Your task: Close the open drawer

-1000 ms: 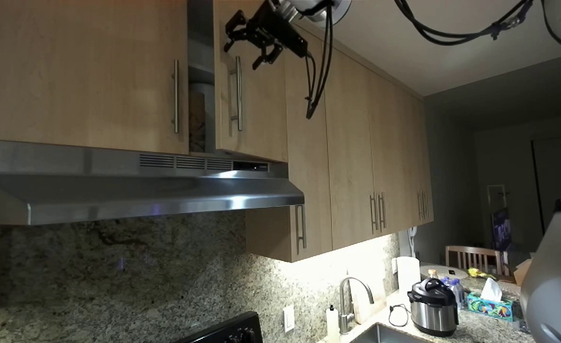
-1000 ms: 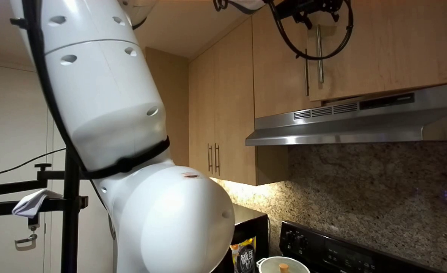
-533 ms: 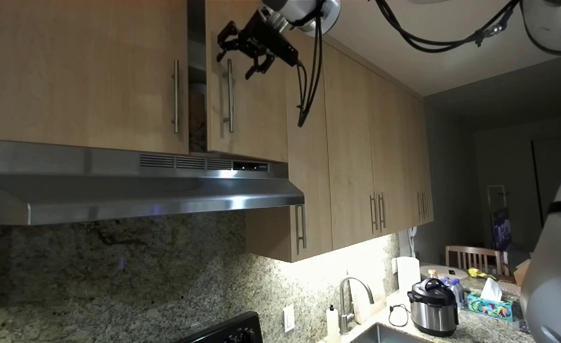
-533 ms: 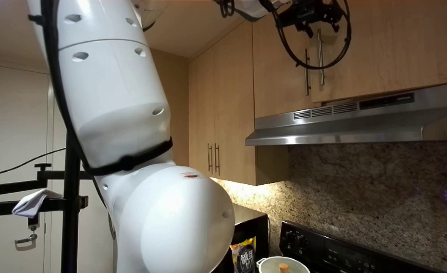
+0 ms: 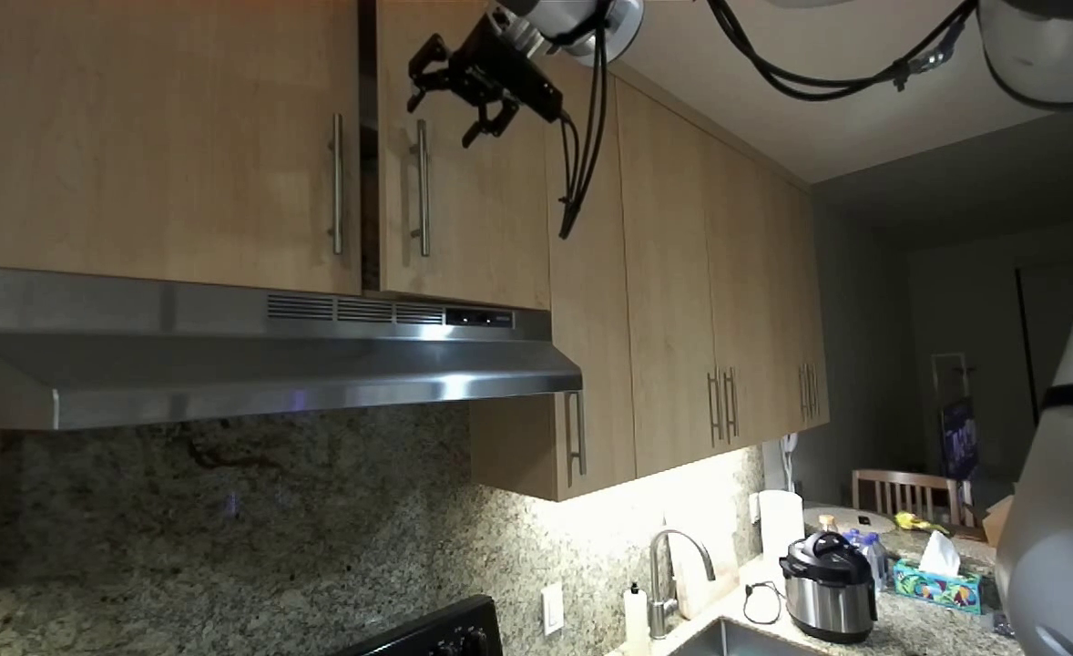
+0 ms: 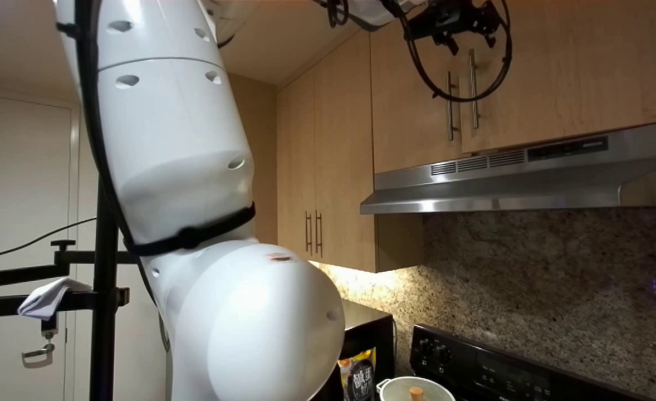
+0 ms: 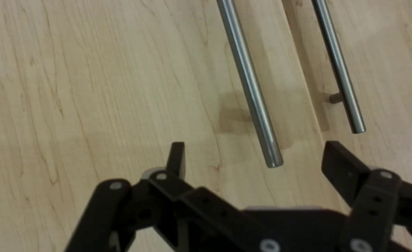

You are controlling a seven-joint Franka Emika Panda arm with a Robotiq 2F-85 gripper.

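The drawer is a short light-wood cabinet door (image 5: 491, 219) above the range hood. It stands slightly ajar, with a narrow dark gap (image 5: 370, 182) at its left edge. Its vertical metal bar handle (image 5: 423, 187) is near that edge. The door also shows in an exterior view (image 6: 578, 72) and fills much of the wrist view (image 7: 104, 87). Its white inner face is hidden. My gripper (image 5: 441, 124) is open and empty in front of the door, near the handle's top end. In the wrist view the handle's end (image 7: 272, 157) points between the spread fingers (image 7: 342, 168). I cannot tell whether they touch the door.
The twin door (image 5: 163, 137) with its handle (image 5: 336, 182) by its right edge is at the left. The steel range hood (image 5: 272, 364) juts out below. Longer cabinet doors (image 5: 664, 273) stand to the right. Black cables (image 6: 422, 72) hang from the arm.
The door has swung inward and the gap at its left edge has narrowed. My gripper has moved left and slightly down in an exterior view, staying open.
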